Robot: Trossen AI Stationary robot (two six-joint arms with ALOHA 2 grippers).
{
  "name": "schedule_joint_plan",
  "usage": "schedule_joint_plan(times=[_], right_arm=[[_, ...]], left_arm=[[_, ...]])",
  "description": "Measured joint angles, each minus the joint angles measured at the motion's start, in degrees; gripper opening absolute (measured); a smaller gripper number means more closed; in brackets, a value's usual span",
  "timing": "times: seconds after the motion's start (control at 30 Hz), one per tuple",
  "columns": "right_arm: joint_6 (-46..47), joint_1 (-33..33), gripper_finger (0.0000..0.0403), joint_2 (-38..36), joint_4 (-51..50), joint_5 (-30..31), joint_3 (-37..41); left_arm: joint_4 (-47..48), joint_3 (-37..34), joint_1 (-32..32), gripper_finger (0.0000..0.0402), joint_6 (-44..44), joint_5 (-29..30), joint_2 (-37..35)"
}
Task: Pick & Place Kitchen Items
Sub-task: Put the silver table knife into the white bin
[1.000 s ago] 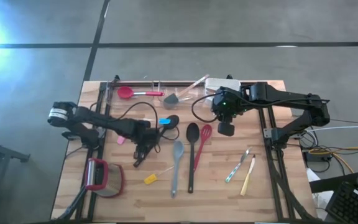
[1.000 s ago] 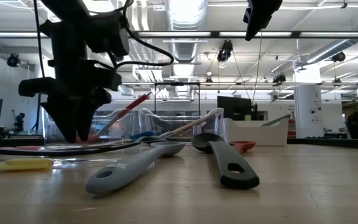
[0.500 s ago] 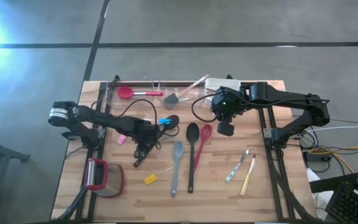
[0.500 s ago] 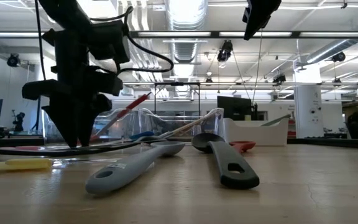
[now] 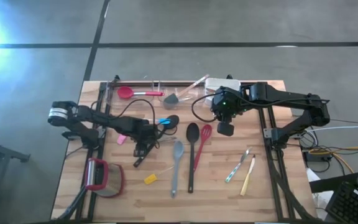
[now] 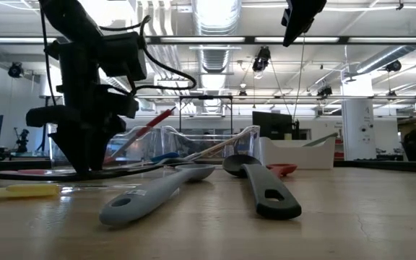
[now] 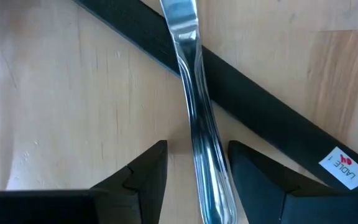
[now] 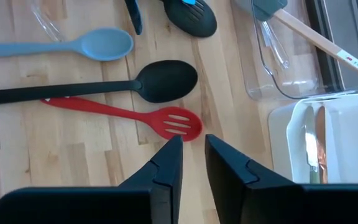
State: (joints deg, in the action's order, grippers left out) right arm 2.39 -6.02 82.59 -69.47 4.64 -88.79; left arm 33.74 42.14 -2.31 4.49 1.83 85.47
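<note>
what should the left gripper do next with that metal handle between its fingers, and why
Probably close. In the left wrist view the left gripper has its fingers open on either side of the shiny metal utensil handle, which lies across a black ladle handle on the wooden table. It looks centred already, so closing should grip it.

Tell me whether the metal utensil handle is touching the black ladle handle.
Touching. The left wrist view shows the metal utensil handle lying straight across the black ladle handle, resting on it with no visible gap.
</note>
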Motion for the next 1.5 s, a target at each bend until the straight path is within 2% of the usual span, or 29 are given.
schedule_joint_plan(times=[0.17, 0.37, 0.57, 0.7, 0.9, 1.03, 1.1, 1.27, 1.43, 1.5], right_arm=[[-0.02, 0.0, 0.0053, 0.0, 0.16, 0.0, 0.0], [-0.75, 0.0, 0.0054, 0.0, 1.31, 0.0, 0.0], [-1.07, 0.0, 0.0052, 0.0, 1.31, 0.0, 0.0], [-1.03, 0.0, 0.0054, 0.0, 1.31, 0.0, 0.0], [1.43, 0.55, 0.0054, -1.5, -2.02, -0.11, 0.01], [5.21, 1.35, 0.0054, -5.71, -2.4, 0.07, 2.23], [6.61, 2.11, 0.0054, -8.97, 0.32, 2.34, 4.74], [6.67, 3.49, 0.0054, -17.91, 14.09, 9.7, 13.89], [5.37, 3.57, 0.0054, -24.81, 31.18, 9.66, 23.9], [4.88, 3.63, 0.0054, -26.67, 36.81, 7.56, 27.45]], left_arm=[[-0.16, -0.49, 0.02, 0.0152, -0.03, -0.26, -0.06], [-1.15, -0.6, 0.04, 0.0057, 0.0, -0.63, -0.05], [-1.03, -0.15, 0.04, 0.0056, -0.38, 0.18, -0.22], [3.5, 2.04, 0.0, 0.0056, -0.48, 1.88, -0.92], [6.22, 6.26, 0.0, 0.0056, -2.05, 1.7, -4.84], [4.05, 7.14, -0.13, 0.0056, -2.38, 3.53, -9.03], [-1.11, 7.06, -0.49, 0.0056, -3.13, 5.04, -10.83], [-24.79, 6.24, -0.86, 0.0056, -2.74, 4.04, -12.74], [-49.98, 6.24, -1.39, 0.0056, -1.31, -3.5, -11.21], [-57.63, 6.26, -1.73, 0.0056, -1.27, -6.08, -10.28]])
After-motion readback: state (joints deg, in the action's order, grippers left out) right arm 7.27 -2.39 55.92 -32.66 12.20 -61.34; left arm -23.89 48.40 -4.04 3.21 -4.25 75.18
